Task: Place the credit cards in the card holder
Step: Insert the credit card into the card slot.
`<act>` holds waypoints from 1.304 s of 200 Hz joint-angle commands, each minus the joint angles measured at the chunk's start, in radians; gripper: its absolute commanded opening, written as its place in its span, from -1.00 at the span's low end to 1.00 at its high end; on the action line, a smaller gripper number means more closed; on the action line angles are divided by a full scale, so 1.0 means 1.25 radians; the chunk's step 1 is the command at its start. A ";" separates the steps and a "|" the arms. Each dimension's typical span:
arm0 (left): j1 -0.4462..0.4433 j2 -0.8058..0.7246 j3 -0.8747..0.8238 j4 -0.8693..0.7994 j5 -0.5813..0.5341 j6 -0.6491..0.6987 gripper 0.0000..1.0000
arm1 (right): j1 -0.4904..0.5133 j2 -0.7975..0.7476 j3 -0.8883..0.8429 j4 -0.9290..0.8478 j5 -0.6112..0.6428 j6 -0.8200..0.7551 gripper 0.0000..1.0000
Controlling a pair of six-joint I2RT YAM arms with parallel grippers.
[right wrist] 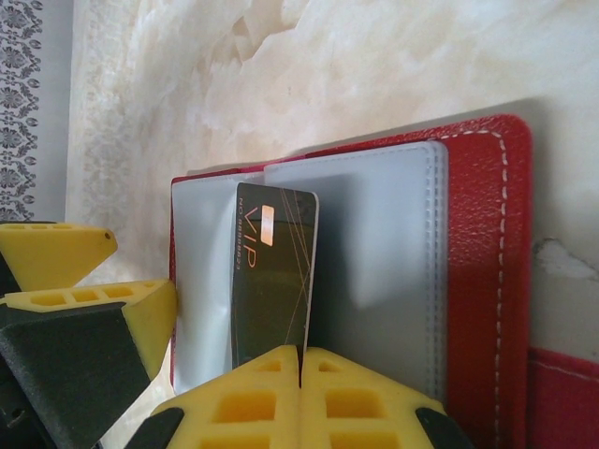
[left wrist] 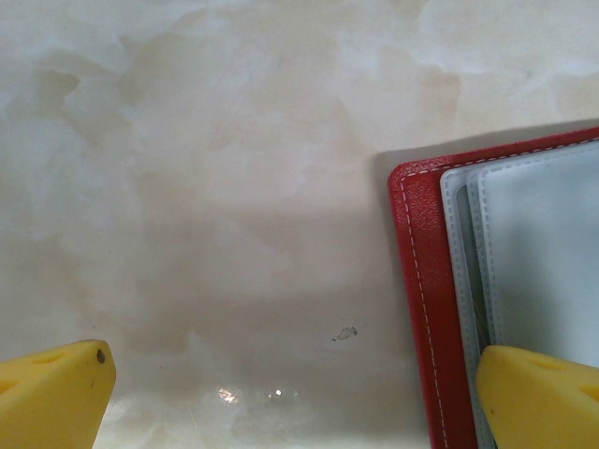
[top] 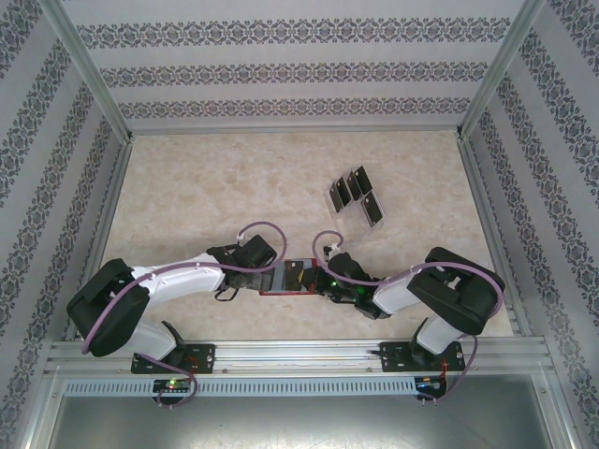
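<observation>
Thin, stiff, slick card [right wrist: 273,271] — right gripper [right wrist: 301,360] clamped on its long edge; holder [right wrist: 515,234] sleeves floppy — left gripper [left wrist: 295,388] spread wide at its 9 o'clock end.

Loads of room on the left half of the desk [top: 215,187] and along the far wall [top: 281,84], bare marble all the way. Right of middle, the clear tray [top: 330,198] with its spare cards [top: 374,208] sits in the path, though a bare strip runs between it and the card holder [top: 281,279]. Down by the near edge it's cramped, with both arms meeting over the card holder. The left gripper [left wrist: 295,398] has its jaws spread wide, one finger over the red edge and the other over bare desk, so that gap is free. The right gripper [right wrist: 301,360] is pinched on a black card [right wrist: 276,271] lying over the grey pockets, so the middle's taken. Side walls and frame posts [top: 91,75] box in both flanks.
</observation>
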 commanded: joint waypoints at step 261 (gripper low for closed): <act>-0.005 -0.015 -0.014 -0.021 0.007 -0.003 1.00 | -0.037 0.053 0.058 -0.082 -0.124 -0.034 -0.66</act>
